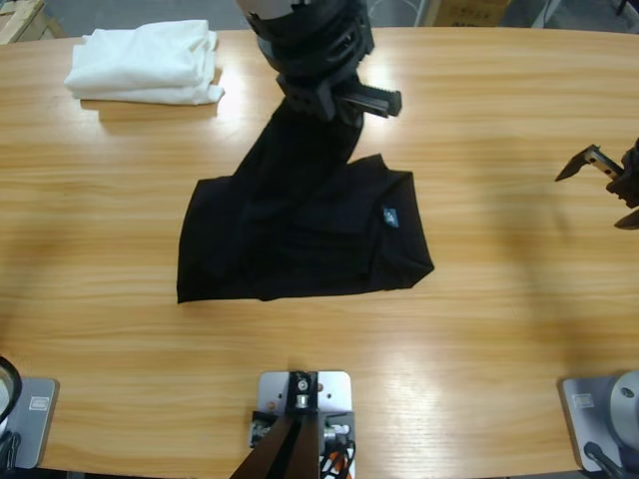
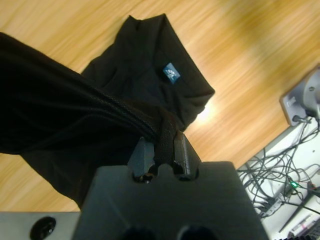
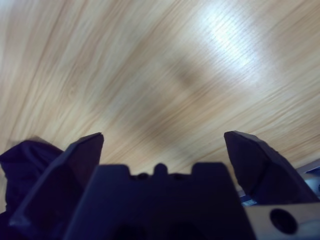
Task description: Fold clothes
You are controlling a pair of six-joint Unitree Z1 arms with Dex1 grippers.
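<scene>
black polo shirt (image 1: 300, 235) lies at centre of the wooden table (image 1: 499, 329) in the high view, already partly doubled into a rough rectangle, blue neck tag (image 1: 390, 216) facing up near its right edge. one strip of it rises from the rectangle's upper middle toward top centre of the frame, where the left gripper (image 1: 339, 100) has it. left wrist view confirms: jaws closed tight on a bunched, ribbed edge of the cloth (image 2: 162, 135), the rest of the shirt hanging away below with the tag (image 2: 171, 72) visible. so the lifted strip's long axis runs from upper centre down-left into the flat part, and the free body of the shirt lies below the left gripper in the frame. judgement: the coming fold turns on carrying this held edge downward in frame, across the flat part. right gripper (image 1: 604, 175) sits at the right edge, well apart from the shirt, jaws spread wide and holding nothing; its wrist view shows bare table with a bit of dark cloth at lower left. left arm is clearly the nearer one. white folded pile (image 1: 145, 65) at upper left, untouched.
</scene>
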